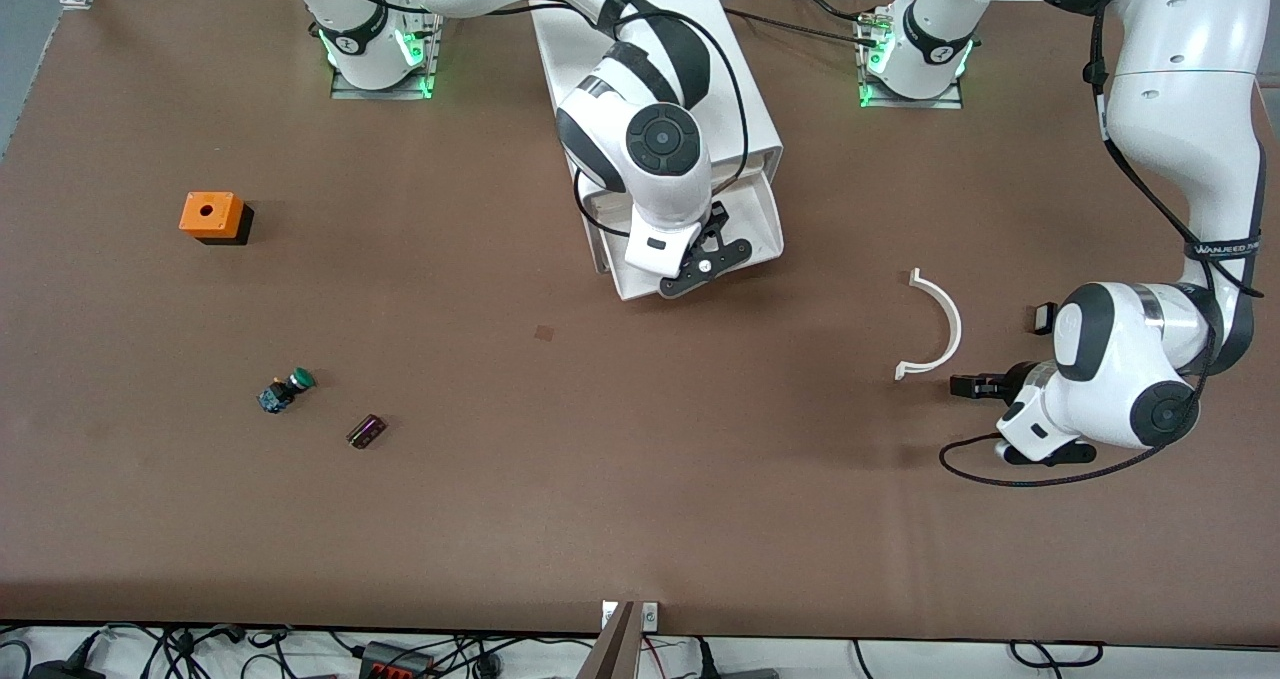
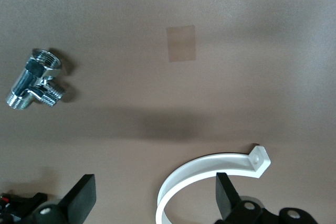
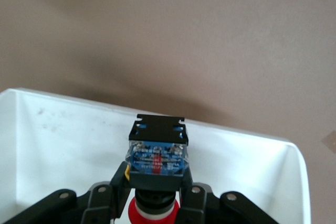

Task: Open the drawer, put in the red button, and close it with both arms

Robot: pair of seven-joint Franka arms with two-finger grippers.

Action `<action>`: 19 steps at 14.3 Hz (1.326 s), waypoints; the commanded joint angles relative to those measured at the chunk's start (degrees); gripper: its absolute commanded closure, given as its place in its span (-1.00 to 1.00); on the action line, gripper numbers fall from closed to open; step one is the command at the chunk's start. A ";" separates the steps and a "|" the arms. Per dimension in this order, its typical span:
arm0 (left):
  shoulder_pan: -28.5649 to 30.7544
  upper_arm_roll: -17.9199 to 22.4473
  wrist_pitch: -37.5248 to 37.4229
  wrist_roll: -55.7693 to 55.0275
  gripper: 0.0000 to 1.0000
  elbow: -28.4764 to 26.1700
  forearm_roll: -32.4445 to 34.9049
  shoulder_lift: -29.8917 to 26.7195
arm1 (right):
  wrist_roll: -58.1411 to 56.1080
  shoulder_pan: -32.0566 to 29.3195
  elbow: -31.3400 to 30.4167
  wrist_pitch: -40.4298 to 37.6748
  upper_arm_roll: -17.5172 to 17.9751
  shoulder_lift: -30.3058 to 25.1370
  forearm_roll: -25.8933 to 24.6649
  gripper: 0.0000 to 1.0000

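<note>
The right arm's wrist covers most of the open drawer point(image 1: 768, 221), and the red button point(image 3: 156, 153) in its claw stays out of sight from across the table. On the right wrist view the button's red cap runs off the edge. The left gripper point(image 2: 155, 199) shows only its fingertips in its own camera, and the white curved clip point(image 2: 206, 170) beside them is cut off.

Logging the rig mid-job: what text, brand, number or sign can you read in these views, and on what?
"WANJEED" and more, cut off: cable strap on the left arm.
Printing on the red button held in the right gripper: too blurred to read.
Nothing else readable.
</note>
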 commanded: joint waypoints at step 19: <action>0.50 -0.45 -0.01 0.78 -1.00 0.10 1.49 -0.06 | 4.59 -0.36 5.21 0.79 -1.73 0.29 0.26 -1.00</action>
